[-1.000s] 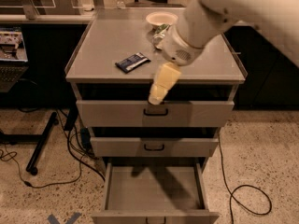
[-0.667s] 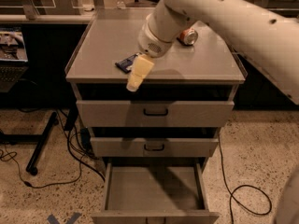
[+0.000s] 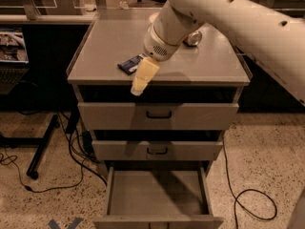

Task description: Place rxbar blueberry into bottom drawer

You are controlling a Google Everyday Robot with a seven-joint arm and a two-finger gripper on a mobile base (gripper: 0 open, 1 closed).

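On my one camera view, the cream-coloured two-finger gripper [image 3: 139,86] hangs at the end of the thick white arm [image 3: 228,13]. It sits over the front edge of the grey metal cabinet top [image 3: 105,42], its tip pointing down and to the left. From here I cannot tell whether it is clenched or released. It carries nothing that I can see.

The rxbar blueberry [image 3: 129,64], a small flat bar in a dark navy wrapper, lies flat on the cabinet top near the front. It is just left of the gripper, and its right end is hidden behind the gripper's base.

The bottom drawer [image 3: 157,194], a wide shallow grey tray, stands pulled out with its floor bare. The top drawer [image 3: 158,114] and middle drawer [image 3: 157,150] above it are pushed in. A red and orange soda can [image 3: 193,38] lies on its side further back on the top, beside the arm. Black cables [image 3: 248,199] trail across the speckled floor.
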